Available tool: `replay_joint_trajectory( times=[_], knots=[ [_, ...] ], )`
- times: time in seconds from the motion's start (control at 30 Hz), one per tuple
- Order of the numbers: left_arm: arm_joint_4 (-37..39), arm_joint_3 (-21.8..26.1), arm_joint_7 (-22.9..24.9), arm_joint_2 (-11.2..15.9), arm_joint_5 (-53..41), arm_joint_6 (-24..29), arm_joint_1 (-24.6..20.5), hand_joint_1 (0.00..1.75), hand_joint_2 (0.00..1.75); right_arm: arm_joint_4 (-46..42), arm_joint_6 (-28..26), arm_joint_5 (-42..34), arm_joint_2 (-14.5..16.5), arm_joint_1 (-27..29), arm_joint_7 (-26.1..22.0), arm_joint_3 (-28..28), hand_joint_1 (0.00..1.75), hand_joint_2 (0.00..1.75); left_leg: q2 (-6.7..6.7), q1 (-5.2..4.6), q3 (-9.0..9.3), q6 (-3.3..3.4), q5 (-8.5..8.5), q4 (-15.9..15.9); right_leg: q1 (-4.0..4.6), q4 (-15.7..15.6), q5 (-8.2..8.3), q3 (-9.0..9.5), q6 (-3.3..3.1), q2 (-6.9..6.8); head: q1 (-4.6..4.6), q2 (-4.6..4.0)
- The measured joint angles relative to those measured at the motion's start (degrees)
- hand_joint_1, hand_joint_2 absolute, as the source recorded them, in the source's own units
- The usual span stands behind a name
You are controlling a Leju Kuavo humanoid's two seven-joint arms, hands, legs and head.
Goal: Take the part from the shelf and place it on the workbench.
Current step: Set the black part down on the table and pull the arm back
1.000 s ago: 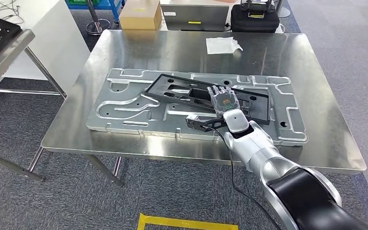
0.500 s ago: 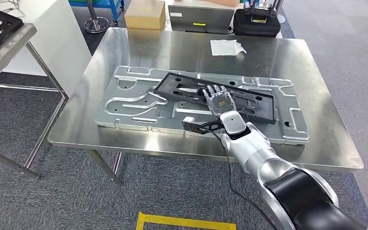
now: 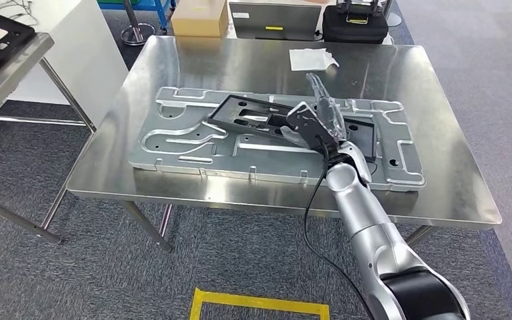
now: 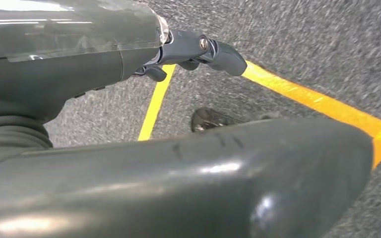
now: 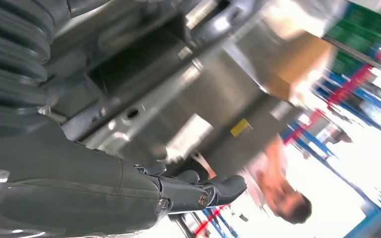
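Observation:
The black flat frame part [image 3: 243, 111] lies across a big silver stamped panel [image 3: 173, 137] on the steel workbench [image 3: 240, 67]. My right hand [image 3: 320, 110] hovers over the part's right half, raised off it and turned on its edge, fingers stretched out and holding nothing. In the blurred right wrist view, the right hand [image 5: 129, 188] is above the panel [image 5: 129, 115] with its fingers free. My left hand [image 4: 104, 44] hangs beside my body over grey carpet, fingers loosely extended, with nothing in it.
A white sheet [image 3: 312, 59] lies at the bench's far side. Behind the bench are a cardboard box [image 3: 200, 17], a grey case [image 3: 273, 23] and a black case [image 3: 355, 27]. A shelf [image 3: 7, 60] with another black part stands at the left. Yellow tape [image 3: 260, 303] marks the floor.
My right hand lifted off the black part, swung up and turned onto its edge. The part stays on the panel. The camera shifted slightly.

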Motion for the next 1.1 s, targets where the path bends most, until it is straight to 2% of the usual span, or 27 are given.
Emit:
replay_joint_trajectory(
  times=[0.03, 0.07, 0.1, 0.17, 0.2, 0.23, 0.3, 0.37, 0.4, 0.43, 0.47, 0.5, 0.53, 0.57, 0.6, 0.63, 0.67, 0.73, 0.77, 0.8, 0.87, 0.9, 0.93, 1.0, 1.03, 1.07, 1.1],
  knots=[
    [0.00, -0.10, -0.01, 0.00, -0.04, -0.18, 0.00, 0.00, 0.00, -2.99, 0.31, -2.99, -0.08, 1.32, -0.31, -0.79, 0.00, 1.75, 0.01, 0.19, -0.63, -0.23, -1.64, 3.04, -0.01, 0.03, 0.42, -0.54, 0.12, -0.01, 0.00, 0.00],
    [0.00, -0.21, -0.01, 0.02, -0.08, -0.43, -0.01, 0.00, 0.00, -5.87, 0.76, -6.65, -0.28, 2.84, -0.53, -1.59, 0.00, 1.75, 0.02, 0.34, -0.38, -0.41, -2.22, 4.22, -0.05, 0.06, 0.82, -1.04, 0.29, -0.02, 0.00, 0.00],
    [0.00, -0.34, -0.02, 0.03, -0.11, -0.68, 0.00, 0.00, 0.00, -8.99, 1.46, -10.66, -0.59, 4.56, -0.44, -2.40, 0.00, 1.75, 0.02, 0.46, 0.91, -0.53, -1.86, 3.33, -0.14, 0.09, 1.24, -1.53, 0.53, -0.07, 0.00, 0.00],
    [0.00, -0.57, -0.02, 0.04, -0.02, -0.99, 0.00, 0.00, 0.00, -15.35, 3.22, -17.55, -1.54, 7.97, 0.68, -3.93, 0.00, 1.75, -0.03, 0.72, 6.25, -0.69, 0.51, -4.31, -0.40, 0.17, 2.09, -2.35, 1.16, -0.15, 0.00, 0.00],
    [0.00, -0.68, -0.02, 0.03, 0.09, -1.05, 0.00, 0.00, 0.00, -18.33, 3.97, -19.90, -2.08, 9.49, 1.35, -4.63, 0.00, 1.31, -0.17, 0.63, 8.57, -0.60, 1.58, -8.21, -0.44, 0.19, 2.56, -2.68, 1.57, -0.16, 0.01, 0.00],
    [0.00, -0.79, -0.01, 0.01, 0.22, -1.08, 0.00, 0.00, 0.00, -20.99, 4.55, -21.51, -2.54, 10.79, 1.85, -5.27, 0.00, 0.87, -0.29, 0.53, 10.03, -0.40, 2.27, -10.92, -0.44, 0.14, 3.06, -2.91, 2.00, -0.14, 0.00, 0.00],
    [0.00, -0.97, -0.01, -0.03, 0.45, -1.12, 0.05, 0.00, 0.00, -24.93, 5.21, -23.05, -3.29, 12.95, 2.26, -6.19, 0.00, 0.00, -0.40, 0.10, 10.13, 0.41, 2.98, -11.98, -0.40, -0.29, 4.17, -3.07, 2.87, -0.01, 0.00, 0.00],
    [0.00, -1.07, -0.07, -0.07, 0.74, -1.05, 0.03, 0.00, 0.00, -27.68, 6.32, -24.73, -3.95, 15.13, 2.26, -6.85, 0.00, 0.00, -0.14, 0.04, 9.50, 1.45, 4.08, -12.05, -0.60, -0.79, 4.75, -3.18, 3.64, 0.21, 0.00, 0.00],
    [0.00, -1.09, -0.14, -0.10, 0.95, -0.96, -0.04, 0.00, 0.00, -28.89, 7.36, -26.10, -4.31, 16.41, 1.94, -7.15, 0.00, 0.00, -0.03, 0.05, 9.03, 2.02, 4.82, -12.20, -0.69, -0.16, 3.55, -3.52, 3.90, 0.32, 0.00, 0.00],
    [0.00, -1.09, -0.27, -0.17, 1.24, -0.82, -0.09, 0.00, 0.00, -30.06, 8.56, -27.46, -4.68, 17.82, 1.19, -7.38, 0.00, 0.00, 0.03, 0.10, 8.39, 2.51, 5.66, -12.37, -0.75, 1.65, 1.13, -4.16, 4.06, 0.39, 0.00, 0.00],
    [0.00, -1.08, -0.45, -0.29, 1.55, -0.67, -0.11, 0.00, 0.00, -31.26, 9.47, -28.16, -5.02, 19.31, 0.01, -7.51, 0.00, 0.00, 0.04, 0.09, 7.64, 2.87, 6.43, -12.41, -0.76, 4.75, -2.24, -5.05, 4.11, 0.45, 0.00, 0.00],
    [0.00, -1.07, -0.67, -0.41, 1.84, -0.53, -0.06, 0.00, 0.00, -32.46, 9.80, -27.71, -5.33, 20.85, -1.33, -7.55, 0.00, 0.00, -0.11, -0.03, 6.72, 3.09, 7.13, -12.39, -0.67, 8.76, -5.53, -5.97, 4.14, 0.45, 0.00, 0.00],
    [0.00, -1.07, -0.87, -0.58, 2.13, -0.41, 0.02, 0.00, 0.00, -33.65, 9.63, -26.34, -5.63, 22.42, -2.54, -7.57, 0.00, 0.00, -0.29, -0.19, 5.74, 3.19, 7.83, -12.33, -0.55, 12.72, -7.71, -6.64, 4.13, 0.45, 0.00, 0.00],
    [0.00, -1.06, -1.04, -0.74, 2.37, -0.30, 0.09, 0.00, 0.00, -34.79, 9.19, -24.46, -5.91, 23.92, -3.42, -7.57, 0.00, 0.00, -0.54, -0.37, 4.75, 3.24, 8.51, -12.24, -0.39, 15.57, -8.42, -6.70, 4.04, 0.46, 0.00, 0.00],
    [0.00, -1.06, -1.19, -0.88, 2.56, -0.17, 0.13, 0.00, 0.00, -35.83, 8.78, -22.83, -6.12, 25.26, -3.92, -7.57, 0.00, 0.00, -0.84, -0.56, 3.77, 3.26, 9.16, -12.13, -0.20, 16.70, -7.88, -5.90, 3.81, 0.50, 0.00, 0.00],
    [0.00, -1.06, -1.27, -1.04, 2.66, -0.06, 0.13, 0.00, 0.00, -36.80, 8.51, -21.70, -6.24, 26.35, -4.14, -7.57, 0.00, 0.00, -1.19, -0.76, 2.82, 3.23, 9.79, -12.00, 0.02, 15.58, -6.53, -3.99, 3.39, 0.63, 0.00, 0.00],
    [0.00, -1.05, -1.33, -1.18, 2.73, 0.03, 0.08, 0.00, 0.00, -37.71, 8.36, -21.01, -6.31, 27.12, -4.25, -7.57, 0.00, 0.00, -1.54, -0.89, 2.02, 3.19, 10.38, -11.85, 0.28, 12.62, -5.34, -1.14, 2.80, 1.15, 0.00, 0.00],
    [-0.03, -1.04, -1.41, -1.58, 2.80, 0.13, -0.11, 0.00, 0.00, -39.57, 8.17, -19.96, -6.54, 28.12, -4.41, -7.56, 0.00, 0.00, -2.20, -1.14, 0.89, 2.93, 11.45, -11.61, 0.70, 4.09, -5.83, 5.52, 1.54, 3.05, -0.02, 0.00],
    [-0.05, -1.04, -1.45, -1.74, 2.84, 0.17, -0.19, 0.00, 0.00, -40.44, 7.95, -19.20, -6.72, 28.65, -4.53, -7.55, 0.00, 0.00, -2.55, -1.10, 0.71, 2.71, 11.98, -11.66, 0.90, 1.03, -6.57, 7.64, 1.17, 3.78, -0.03, 0.00],
    [-0.07, -1.04, -1.51, -1.86, 2.90, 0.22, -0.20, 0.00, 0.00, -41.33, 7.65, -18.35, -6.91, 29.33, -4.68, -7.55, 0.00, 0.00, -2.95, -1.04, 0.58, 2.40, 12.57, -11.84, 1.06, -0.88, -7.18, 8.78, 0.96, 3.98, -0.04, 0.00],
    [-0.04, -1.04, -1.71, -1.92, 3.07, 0.38, -0.05, 0.00, 0.00, -42.83, 6.85, -16.73, -7.10, 31.23, -5.03, -7.54, 0.00, 0.00, -3.76, -0.94, 0.30, 1.71, 13.47, -12.25, 1.07, -1.91, -6.18, 8.63, 0.67, 2.78, -0.04, 0.00],
    [-0.02, -1.04, -1.84, -1.95, 3.20, 0.50, 0.00, 0.00, 0.00, -43.47, 6.48, -16.12, -7.14, 32.25, -5.23, -7.51, 0.00, 0.00, -3.51, -0.97, -0.15, 1.43, 12.71, -11.76, 0.90, -2.28, -5.49, 8.28, 0.36, 2.10, -0.06, 0.00],
    [0.01, -1.04, -1.97, -2.01, 3.34, 0.64, 0.03, 0.00, 0.00, -44.01, 6.07, -15.56, -7.18, 33.32, -5.43, -7.48, 0.00, 0.00, -2.89, -0.97, -0.86, 1.15, 10.74, -10.32, 0.67, -2.61, -4.69, 7.70, 0.07, 1.40, -0.08, 0.00],
    [0.02, -1.02, -2.18, -2.14, 3.56, 1.02, 0.02, 0.00, 0.00, -44.83, 5.32, -14.78, -7.30, 35.27, -5.80, -7.45, 0.00, 0.00, -1.09, -0.56, -2.64, 0.51, 4.50, -4.09, 0.45, -2.77, -3.25, 6.10, -0.25, 0.21, -0.12, 0.00],
    [0.02, -1.01, -2.27, -2.22, 3.63, 1.21, 0.02, 0.00, 0.00, -45.07, 5.00, -14.56, -7.38, 36.14, -5.91, -7.46, 0.00, 0.00, -0.59, -0.23, -3.35, 0.07, 2.16, -0.25, 0.40, -2.72, -2.57, 5.19, -0.19, -0.46, -0.13, 0.00],
    [0.02, -0.99, -2.40, -2.27, 3.68, 1.46, 0.02, 0.00, 0.00, -45.20, 4.73, -14.37, -7.46, 36.89, -5.98, -7.46, 0.00, 0.00, -0.30, 0.11, -3.55, -0.35, 1.31, 2.91, 0.36, -2.62, -1.91, 4.26, -0.06, -1.12, -0.12, 0.00],
    [0.02, -0.97, -2.60, -2.31, 3.72, 1.81, 0.01, 0.00, 0.00, -45.23, 4.43, -14.15, -7.54, 37.53, -6.01, -7.46, 0.00, 0.00, -0.12, 0.42, -3.06, -0.75, 1.93, 4.63, 0.29, -2.47, -1.30, 3.32, 0.14, -1.78, -0.13, 0.00]
  ],
)
